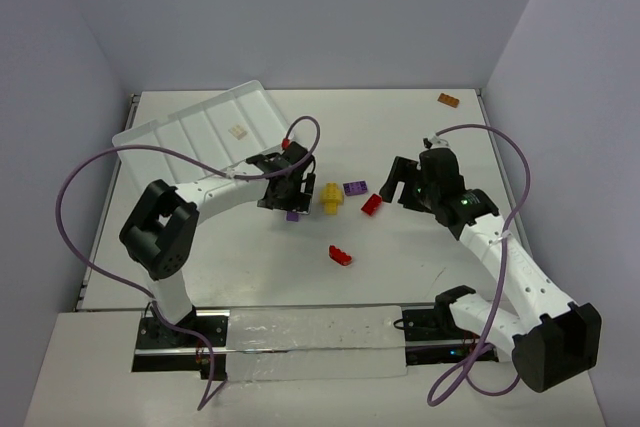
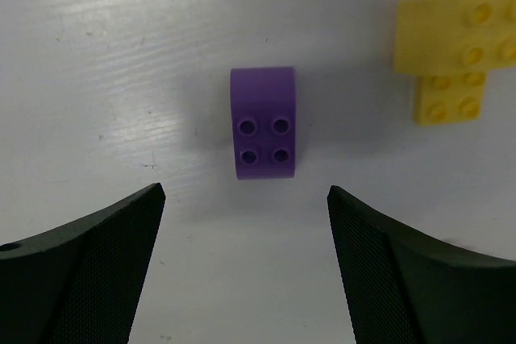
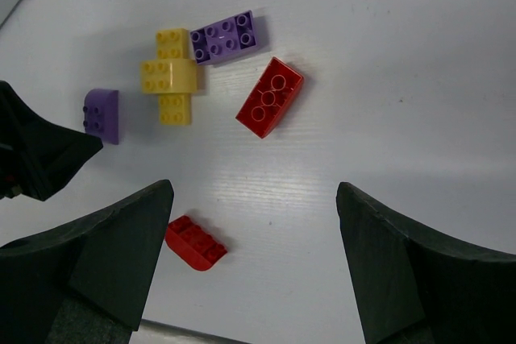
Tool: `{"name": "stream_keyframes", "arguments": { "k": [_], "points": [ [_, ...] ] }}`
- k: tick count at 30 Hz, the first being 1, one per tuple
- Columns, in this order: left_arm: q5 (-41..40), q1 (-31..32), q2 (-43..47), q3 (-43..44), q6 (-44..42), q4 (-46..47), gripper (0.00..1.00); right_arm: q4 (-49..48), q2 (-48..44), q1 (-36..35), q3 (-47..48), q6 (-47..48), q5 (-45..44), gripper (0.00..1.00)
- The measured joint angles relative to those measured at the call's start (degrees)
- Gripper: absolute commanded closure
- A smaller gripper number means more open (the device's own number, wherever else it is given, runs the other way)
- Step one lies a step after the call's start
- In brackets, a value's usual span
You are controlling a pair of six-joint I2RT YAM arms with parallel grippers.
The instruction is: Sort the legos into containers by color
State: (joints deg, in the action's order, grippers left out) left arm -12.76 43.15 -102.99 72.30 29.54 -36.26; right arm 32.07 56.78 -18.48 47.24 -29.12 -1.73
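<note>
A small purple lego [image 2: 264, 122] lies on the table just beyond my left gripper [image 2: 244, 191], which is open with nothing between its fingers. In the top view that purple lego [image 1: 293, 215] shows at the edge of the left gripper [image 1: 288, 199]. Beside it lie a yellow cross-shaped lego [image 1: 331, 197], a flat purple lego [image 1: 355, 188] and a red lego [image 1: 371, 204]. Nearer the arms is a second red lego [image 1: 340, 255]. My right gripper [image 3: 254, 191] hangs open above the table, to the right of the red legos [image 3: 270, 97] [image 3: 195, 242]. The white tray [image 1: 190, 137] holds a beige lego [image 1: 237, 131].
An orange lego [image 1: 448, 99] lies alone at the far right corner of the table. Purple cables loop off both arms. The tray sits tilted at the far left, close to the left wall. Grey walls close in the table on three sides.
</note>
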Motion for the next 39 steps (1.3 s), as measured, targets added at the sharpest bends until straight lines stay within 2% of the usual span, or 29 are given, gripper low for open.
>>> {"name": "stream_keyframes", "arguments": {
  "k": [9, 13, 16, 19, 21, 23, 24, 27, 32, 39],
  "points": [
    [0.9, 0.0, -2.3, -1.7, -0.2, 4.1, 0.36, 2.0, 2.1, 0.0, 1.8, 0.0, -1.1, 0.11],
    [0.7, 0.0, -4.9, -1.5, -0.3, 5.3, 0.41, 2.2, 2.4, 0.0, 2.5, 0.0, -1.3, 0.11],
    [0.3, -0.2, -6.2, -0.3, -0.4, 5.7, 0.53, 2.3, 2.5, 0.0, 2.6, 0.0, -1.5, 0.11],
    [-0.7, -0.4, -7.4, 1.7, -0.6, 5.7, 0.7, 2.3, 2.8, 0.0, 2.7, 0.0, -1.7, 0.11],
    [-1.3, -0.6, -7.9, 2.7, -0.7, 5.7, 0.86, 2.4, 3.1, 0.0, 2.8, 0.0, -1.9, 0.11],
    [-1.8, -1.2, -7.8, 3.4, -0.8, 5.3, 0.9, 2.7, 3.5, 0.0, 3.1, 0.0, -2.0, 0.11],
    [-1.8, -1.7, -7.6, 3.7, -0.8, 5.2, 0.97, 2.7, 3.7, 0.0, 3.4, 0.1, -2.0, 0.11],
    [-1.5, -5.1, -5.7, 3.8, -0.9, 4.8, 1.0, 2.7, 4.4, 0.0, 4.3, 0.1, -2.1, 0.11],
    [-1.1, -16.3, -0.3, 6.1, -0.4, 3.6, 1.0, 2.7, 5.5, 0.0, 5.0, 0.3, -2.2, 0.11],
    [-2.0, -31.4, -1.3, 17.0, 2.5, 2.5, 1.0, 2.7, 7.5, 0.0, 5.3, 0.3, -2.1, 0.11]
  ]
}}
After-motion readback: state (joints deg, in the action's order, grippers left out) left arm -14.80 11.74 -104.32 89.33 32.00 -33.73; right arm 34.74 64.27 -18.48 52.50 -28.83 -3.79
